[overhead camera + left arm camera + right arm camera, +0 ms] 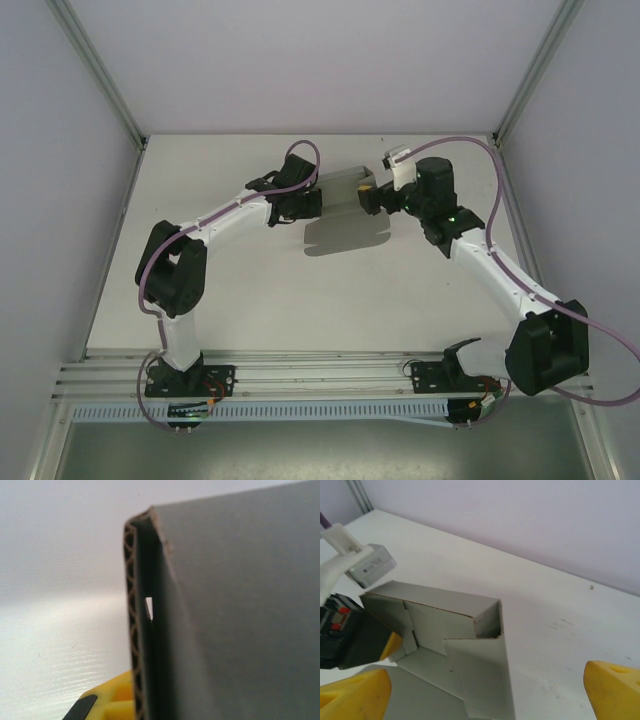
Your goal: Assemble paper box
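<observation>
Now the left gripper pinches the half-folded box by one wall, mid-table; the right gripper stands spread just beside it. Held from one side only, the card could sag, twist or spring flat.

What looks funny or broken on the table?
Nothing looks broken or spilled. The paper box is just half-folded and lopsided: part of it stands up while its flap lies flat on the table. The left hand pinches one end; the right hand is open at the other end.
</observation>
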{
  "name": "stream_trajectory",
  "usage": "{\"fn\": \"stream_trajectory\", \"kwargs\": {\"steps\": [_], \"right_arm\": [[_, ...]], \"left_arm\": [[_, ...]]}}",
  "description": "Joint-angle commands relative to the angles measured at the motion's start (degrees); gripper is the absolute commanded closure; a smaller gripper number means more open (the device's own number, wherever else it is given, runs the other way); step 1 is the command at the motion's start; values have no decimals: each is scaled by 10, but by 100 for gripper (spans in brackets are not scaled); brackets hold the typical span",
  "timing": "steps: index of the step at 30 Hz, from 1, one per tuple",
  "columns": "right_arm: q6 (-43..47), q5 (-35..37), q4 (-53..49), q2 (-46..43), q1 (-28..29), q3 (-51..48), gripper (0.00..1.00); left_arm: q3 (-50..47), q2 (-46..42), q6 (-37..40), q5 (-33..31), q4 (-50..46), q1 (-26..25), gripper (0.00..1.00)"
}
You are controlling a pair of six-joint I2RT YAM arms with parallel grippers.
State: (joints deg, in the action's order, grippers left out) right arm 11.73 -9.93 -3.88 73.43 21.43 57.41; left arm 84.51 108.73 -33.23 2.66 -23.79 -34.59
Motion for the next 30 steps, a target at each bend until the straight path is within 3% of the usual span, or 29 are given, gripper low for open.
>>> {"fn": "stream_trajectory", "kwargs": {"steps": [1, 4, 10, 16, 22, 30], "right_arm": [[18, -8, -80, 3, -47, 16, 9], [4, -111, -108, 16, -93, 36, 13], [37, -190, -128, 77, -95, 77, 15], [52, -178, -182, 162, -87, 158, 38], [73, -178, -227, 221, -76, 212, 39], [116, -160, -244, 222, -39, 199, 42]], "left_arm": [[-10, -23, 16, 9, 4, 2, 100], [-16, -30, 19, 13, 12, 3, 100], [-20, -32, 23, 27, 17, 3, 100], [-24, -38, 24, 43, 20, 2, 100], [-34, -48, 27, 55, 36, 2, 100], [-31, -46, 20, 48, 30, 2, 100]]}}
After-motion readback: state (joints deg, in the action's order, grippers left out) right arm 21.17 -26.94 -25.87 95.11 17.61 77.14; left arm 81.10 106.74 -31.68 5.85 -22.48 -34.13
